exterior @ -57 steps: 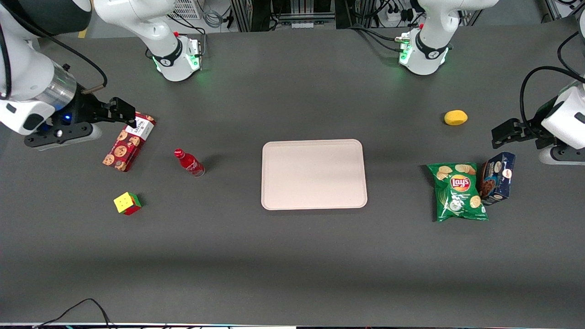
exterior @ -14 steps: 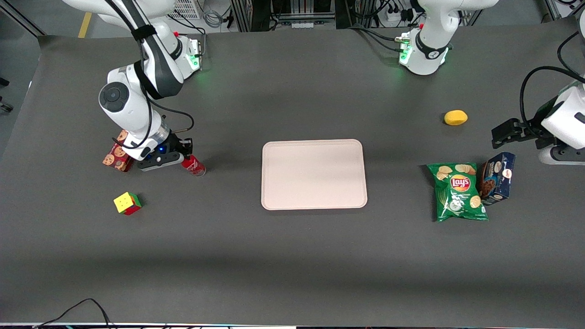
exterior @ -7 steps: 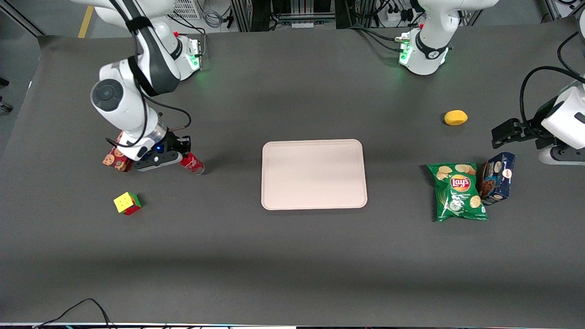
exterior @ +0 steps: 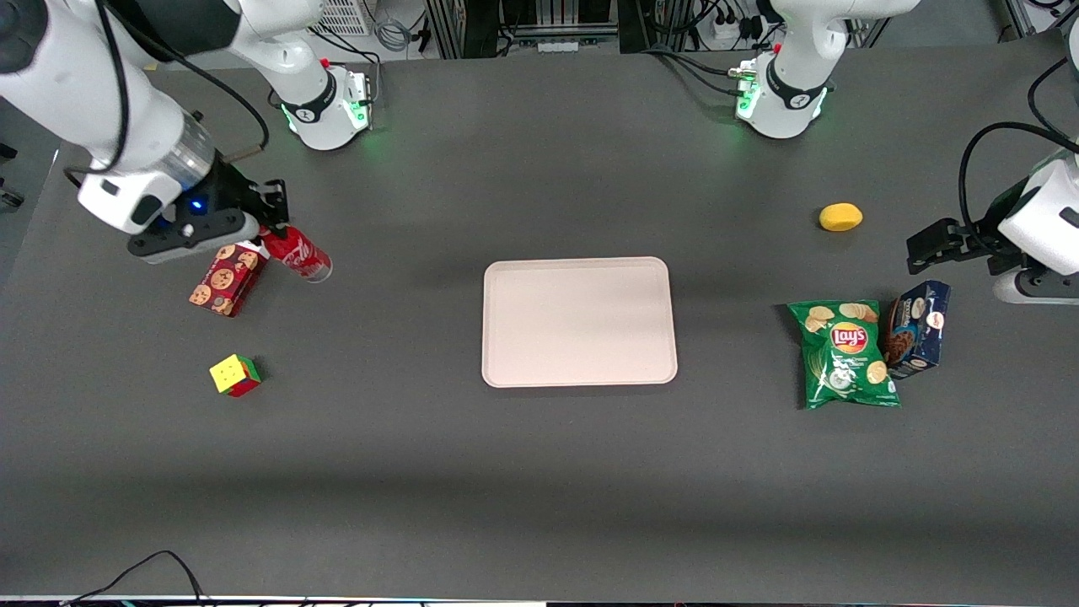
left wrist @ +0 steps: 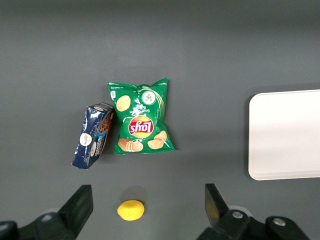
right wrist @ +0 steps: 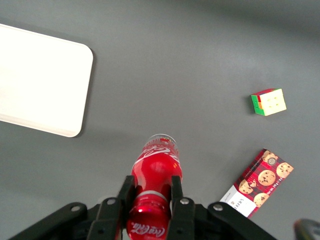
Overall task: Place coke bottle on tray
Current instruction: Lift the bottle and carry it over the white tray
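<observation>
My right gripper (exterior: pixel 271 228) is shut on the neck of the coke bottle (exterior: pixel 299 254), a slim red bottle with white script, and holds it lifted above the table. In the right wrist view the fingers (right wrist: pixel 126 192) clamp the bottle (right wrist: pixel 156 170) just under its red cap, its clear base pointing down at the table. The pale pinkish-beige tray (exterior: pixel 579 321) lies flat at the table's middle, well apart from the bottle toward the parked arm's end. It also shows in the right wrist view (right wrist: pixel 40 80).
A red cookie box (exterior: pixel 226 282) lies just under the gripper and a colour cube (exterior: pixel 234 375) nearer the front camera. A green Lay's bag (exterior: pixel 845 354), blue cookie box (exterior: pixel 917 329) and yellow lemon (exterior: pixel 840 217) lie toward the parked arm's end.
My gripper closed on the bottle's neck at the table and has since lifted it.
</observation>
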Tool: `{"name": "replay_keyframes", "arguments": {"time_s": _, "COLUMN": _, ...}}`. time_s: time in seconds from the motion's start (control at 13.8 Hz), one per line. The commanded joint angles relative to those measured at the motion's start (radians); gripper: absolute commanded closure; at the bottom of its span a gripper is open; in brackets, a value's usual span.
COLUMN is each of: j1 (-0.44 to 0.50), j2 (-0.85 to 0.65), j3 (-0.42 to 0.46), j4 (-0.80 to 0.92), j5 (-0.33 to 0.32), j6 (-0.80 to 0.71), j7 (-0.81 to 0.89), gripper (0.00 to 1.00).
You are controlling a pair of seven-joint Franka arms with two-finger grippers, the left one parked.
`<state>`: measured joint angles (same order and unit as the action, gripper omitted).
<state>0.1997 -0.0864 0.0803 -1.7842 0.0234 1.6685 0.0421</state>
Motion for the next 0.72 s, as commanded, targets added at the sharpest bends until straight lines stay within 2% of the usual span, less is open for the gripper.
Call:
{"name": "replay_keyframes", "arguments": {"time_s": 0.0, "j1": 0.010, "j2": 0.031, "j3": 0.001, "j4": 0.071, "j5": 0.036, "j6": -0.041, "j7": 0.008, "gripper": 1.00}}
{"name": "replay_keyframes", "arguments": {"time_s": 0.07, "j1": 0.051, "j2": 0.034, "j3": 0.006, "j4": 0.083, "j5": 0.049, "j6": -0.039, "j7": 0.053, "gripper": 1.00}}
{"name": "replay_keyframes", "arguments": {"time_s": 0.43, "j1": 0.321, "j2": 0.105, "j3": 0.007, "j4": 0.149, "j5": 0.050, "j6": 0.020, "j7": 0.525, "gripper": 1.00}}
{"name": "replay_keyframes", "arguments": {"time_s": 0.65, "j1": 0.404, "j2": 0.192, "j3": 0.019, "j4": 0.155, "j5": 0.041, "j6": 0.149, "j7": 0.695, "gripper": 1.00}}
